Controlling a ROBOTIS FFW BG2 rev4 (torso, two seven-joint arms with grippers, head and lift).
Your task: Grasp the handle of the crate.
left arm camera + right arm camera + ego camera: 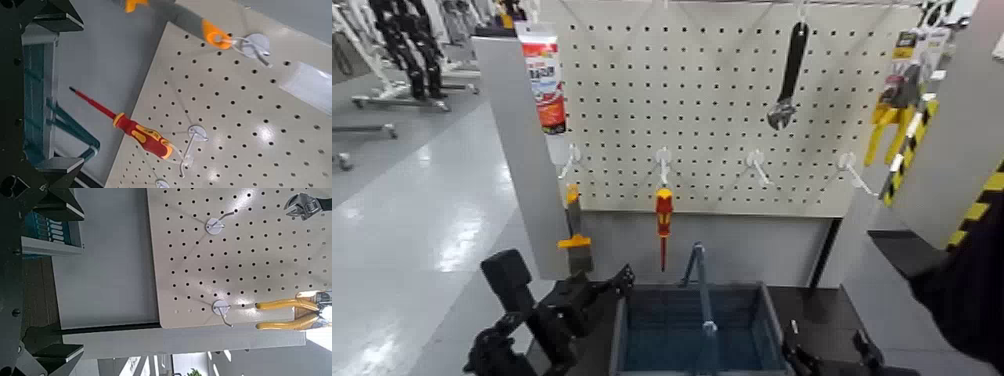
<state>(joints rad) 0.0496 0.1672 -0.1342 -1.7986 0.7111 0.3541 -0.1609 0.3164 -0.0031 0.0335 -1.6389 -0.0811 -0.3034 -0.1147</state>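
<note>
The blue-teal crate (650, 335) with its grey rim stands at the bottom middle of the head view, below the pegboard. Its thin blue-grey handle (703, 290) stands upright over the crate's middle. My left gripper (615, 281) is just off the crate's left far corner, apart from the handle. In the left wrist view its fingers (56, 14) are spread, with the crate (37, 94) and handle (76, 129) between them farther off. My right gripper (829, 360) is low beside the crate's right side, open, and its wrist view catches a crate corner (51, 231).
A white pegboard (722, 110) stands behind the crate. It carries a red-yellow screwdriver (663, 215), a yellow-collared scraper (575, 238), a wrench (787, 80), yellow pliers (890, 115) and a tube (544, 75). A black-yellow striped post (972, 215) is at the right.
</note>
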